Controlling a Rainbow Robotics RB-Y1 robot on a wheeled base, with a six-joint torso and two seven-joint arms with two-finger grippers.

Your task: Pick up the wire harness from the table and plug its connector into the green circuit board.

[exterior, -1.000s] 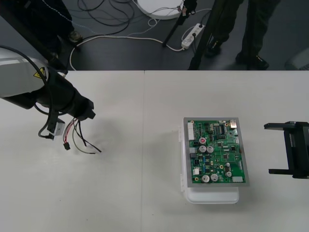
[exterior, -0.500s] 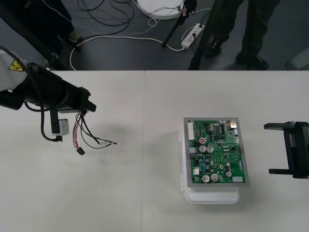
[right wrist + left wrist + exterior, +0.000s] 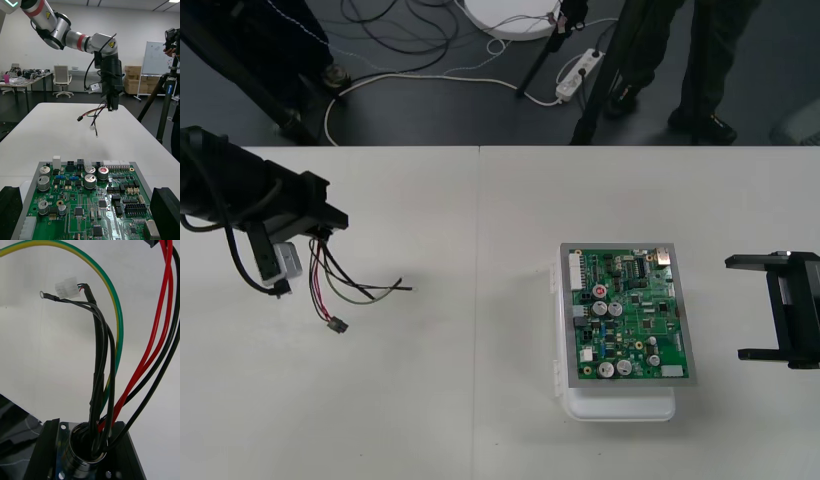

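Now | left hand (image 3: 323, 222) pinching harness (image 3: 340, 280) by socket (image 3: 84, 450), well apart from board (image 3: 630, 315) | right hand (image 3: 736, 308) spread, parked | risk: dangling plug (image 3: 337, 325) may swing, miss its connector

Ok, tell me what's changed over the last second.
The left pincer, shut on the harness, drew back toward the robot's left; the dangling wires and plug swung along. The right pincer stayed open at its side, the green board unmoved.
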